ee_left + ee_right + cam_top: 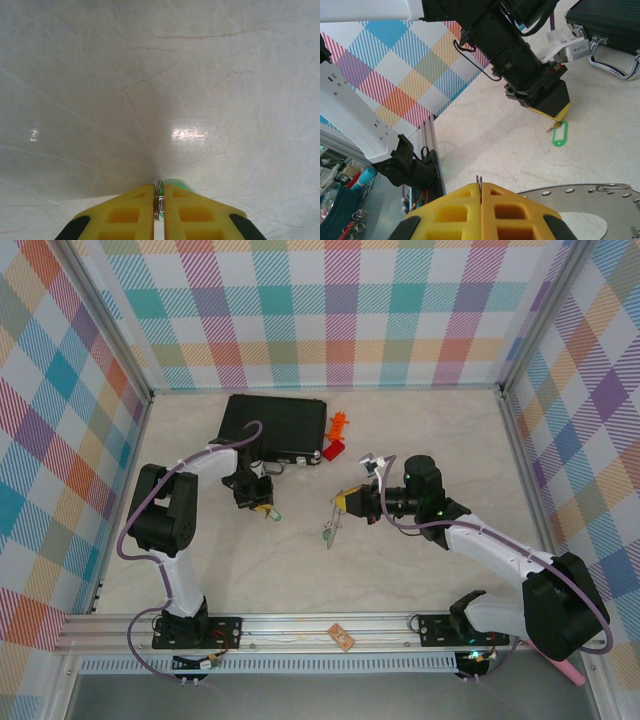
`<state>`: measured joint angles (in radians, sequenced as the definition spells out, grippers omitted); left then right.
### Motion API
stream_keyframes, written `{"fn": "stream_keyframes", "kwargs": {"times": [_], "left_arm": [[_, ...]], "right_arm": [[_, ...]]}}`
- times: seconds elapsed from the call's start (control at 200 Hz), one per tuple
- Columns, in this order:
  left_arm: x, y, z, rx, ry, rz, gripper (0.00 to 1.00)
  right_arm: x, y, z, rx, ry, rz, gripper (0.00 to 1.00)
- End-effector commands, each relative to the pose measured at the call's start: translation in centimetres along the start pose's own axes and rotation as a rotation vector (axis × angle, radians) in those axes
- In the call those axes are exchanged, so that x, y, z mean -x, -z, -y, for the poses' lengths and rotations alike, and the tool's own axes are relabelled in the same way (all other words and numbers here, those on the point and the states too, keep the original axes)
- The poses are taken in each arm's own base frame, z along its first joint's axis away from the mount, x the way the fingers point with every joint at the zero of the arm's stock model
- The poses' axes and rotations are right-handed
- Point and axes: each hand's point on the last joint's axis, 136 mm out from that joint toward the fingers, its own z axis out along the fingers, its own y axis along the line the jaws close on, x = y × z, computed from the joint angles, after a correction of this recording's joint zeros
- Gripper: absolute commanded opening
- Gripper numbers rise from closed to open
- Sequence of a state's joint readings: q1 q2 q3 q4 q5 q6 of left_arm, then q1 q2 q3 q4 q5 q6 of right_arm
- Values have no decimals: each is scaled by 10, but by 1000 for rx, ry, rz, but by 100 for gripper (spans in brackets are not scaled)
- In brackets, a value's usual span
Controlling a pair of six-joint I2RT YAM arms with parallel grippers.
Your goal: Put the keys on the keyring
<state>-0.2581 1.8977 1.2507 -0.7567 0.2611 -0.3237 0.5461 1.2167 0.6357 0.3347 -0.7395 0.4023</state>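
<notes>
My left gripper [262, 502] is shut on a key, whose green tag [274, 515] hangs just below its fingertips. The left wrist view shows the key's small wire loop [159, 200] pinched between the yellow fingers [130, 210], with a bit of green tag [175, 183] behind. From the right wrist I see that brass-coloured key [551, 128] and its tag [559, 135] under the left gripper [559, 117]. My right gripper [345, 505] is shut on the thin keyring [479, 180], seen edge-on. The keyring [333, 523] hangs down-left from it, with something greenish at its lower end.
A black case [275, 427] lies at the back, a red piece [333, 451] and an orange piece [340, 424] beside its right end. A small brown object [342, 637] rests on the front rail. A grey plate with holes [580, 192] fills the right wrist view's lower right.
</notes>
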Motion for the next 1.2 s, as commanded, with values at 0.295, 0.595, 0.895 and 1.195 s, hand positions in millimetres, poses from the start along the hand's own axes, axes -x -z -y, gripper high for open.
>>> {"fn": "stream_keyframes", "kwargs": {"times": [0.295, 0.595, 0.895, 1.195], "left_arm": [[-6, 10, -9, 13, 16, -3, 12], [-4, 10, -8, 8, 16, 2, 9], [-4, 14, -2, -21, 8, 15, 0], [2, 53, 31, -11, -166, 202, 0]], "right_arm": [[11, -3, -9, 22, 58, 16, 0], [12, -3, -9, 23, 60, 16, 0], [11, -3, -9, 22, 60, 15, 0], [12, -3, -7, 14, 63, 17, 0]]}}
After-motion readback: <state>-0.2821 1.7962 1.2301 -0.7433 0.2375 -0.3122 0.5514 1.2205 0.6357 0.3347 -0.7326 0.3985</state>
